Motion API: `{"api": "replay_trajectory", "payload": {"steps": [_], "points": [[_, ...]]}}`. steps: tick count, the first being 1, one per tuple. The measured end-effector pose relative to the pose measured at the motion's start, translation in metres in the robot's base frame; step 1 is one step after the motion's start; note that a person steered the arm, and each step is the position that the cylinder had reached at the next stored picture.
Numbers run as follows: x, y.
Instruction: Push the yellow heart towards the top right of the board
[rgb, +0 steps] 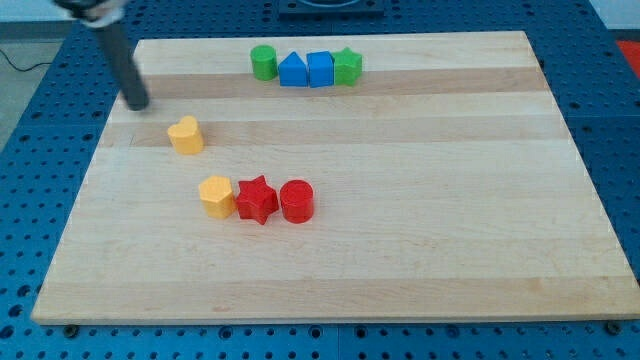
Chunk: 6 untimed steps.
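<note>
The yellow heart (185, 135) lies on the wooden board (400, 230) at the view's left, in the upper half. My tip (137, 103) rests on the board up and to the left of the heart, a short gap away and not touching it. The dark rod rises from the tip toward the view's top left corner.
A row at the view's top holds a green cylinder (263, 62), a blue triangle (292, 70), a blue cube (319, 69) and a green star-like block (347, 67). Below the heart lie a yellow pentagon-like block (216, 195), a red star (257, 199) and a red cylinder (297, 200).
</note>
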<state>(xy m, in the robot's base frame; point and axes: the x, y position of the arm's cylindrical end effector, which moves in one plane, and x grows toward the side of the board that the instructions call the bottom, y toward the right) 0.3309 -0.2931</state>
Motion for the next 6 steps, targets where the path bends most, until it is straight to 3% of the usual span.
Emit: {"api": "replay_trajectory", "payload": {"steps": [1, 2, 3, 5, 6], "points": [[0.017, -0.011], [0.047, 0.015], [0.069, 0.051], [0.072, 0.179], [0.066, 0.156]]}}
